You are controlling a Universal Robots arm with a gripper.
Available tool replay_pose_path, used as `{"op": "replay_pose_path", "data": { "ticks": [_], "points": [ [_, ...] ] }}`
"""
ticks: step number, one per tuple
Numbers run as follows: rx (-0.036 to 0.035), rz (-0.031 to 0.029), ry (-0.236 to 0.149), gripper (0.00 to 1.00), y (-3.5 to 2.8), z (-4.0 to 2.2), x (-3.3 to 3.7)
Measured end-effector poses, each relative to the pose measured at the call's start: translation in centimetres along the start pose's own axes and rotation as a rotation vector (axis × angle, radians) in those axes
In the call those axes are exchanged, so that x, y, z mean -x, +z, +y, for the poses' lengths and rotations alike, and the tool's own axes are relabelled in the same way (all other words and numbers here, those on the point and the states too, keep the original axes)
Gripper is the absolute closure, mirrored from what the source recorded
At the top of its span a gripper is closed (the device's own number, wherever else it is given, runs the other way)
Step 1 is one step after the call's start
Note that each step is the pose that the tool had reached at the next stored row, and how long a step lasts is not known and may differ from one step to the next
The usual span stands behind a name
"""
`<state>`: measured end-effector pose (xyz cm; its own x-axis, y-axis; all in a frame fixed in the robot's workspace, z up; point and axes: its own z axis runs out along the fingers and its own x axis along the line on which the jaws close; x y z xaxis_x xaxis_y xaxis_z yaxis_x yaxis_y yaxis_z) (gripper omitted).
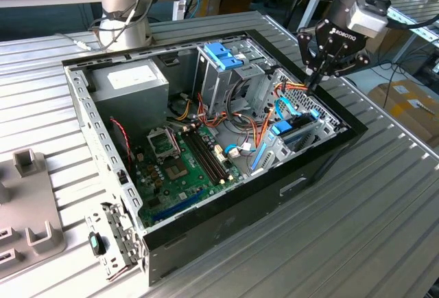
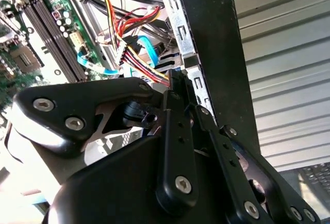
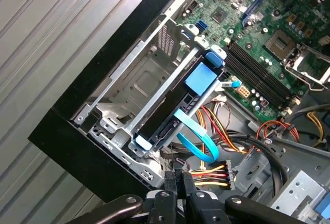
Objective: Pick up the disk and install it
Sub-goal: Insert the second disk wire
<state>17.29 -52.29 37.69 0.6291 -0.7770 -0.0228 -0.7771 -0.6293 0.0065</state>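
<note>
The disk (image 3: pixel 166 111) is a flat black drive with bright blue carrier edges. It lies in the metal drive bay at the corner of the open computer case (image 1: pixel 322 154), and it also appears in the exterior view (image 1: pixel 299 133). My gripper (image 1: pixel 313 83) hangs just above the case's far right rim, a little beyond the disk, with its fingers closed on some wires. In both wrist views the gripper's tips (image 3: pixel 177 178) (image 2: pixel 178 82) hold a connector by its red, yellow and black wires (image 3: pixel 212 174).
A blue flat cable (image 3: pixel 196 140) loops beside the disk. A tall metal cage with a blue bracket (image 1: pixel 223 55), the power supply (image 1: pixel 132 82) and the motherboard (image 1: pixel 182 167) sit inside the case. Grey fixtures (image 1: pixel 31 205) and a loose metal bracket (image 1: pixel 113 243) lie on the ribbed table at the exterior view's left.
</note>
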Motion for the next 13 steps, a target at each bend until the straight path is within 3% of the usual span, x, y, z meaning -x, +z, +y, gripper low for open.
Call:
{"op": "replay_pose_path", "data": {
  "ticks": [13],
  "points": [
    [-0.0049, -0.0014, 0.212, 0.84, 0.04, 0.00, 0.00]
  ]
}}
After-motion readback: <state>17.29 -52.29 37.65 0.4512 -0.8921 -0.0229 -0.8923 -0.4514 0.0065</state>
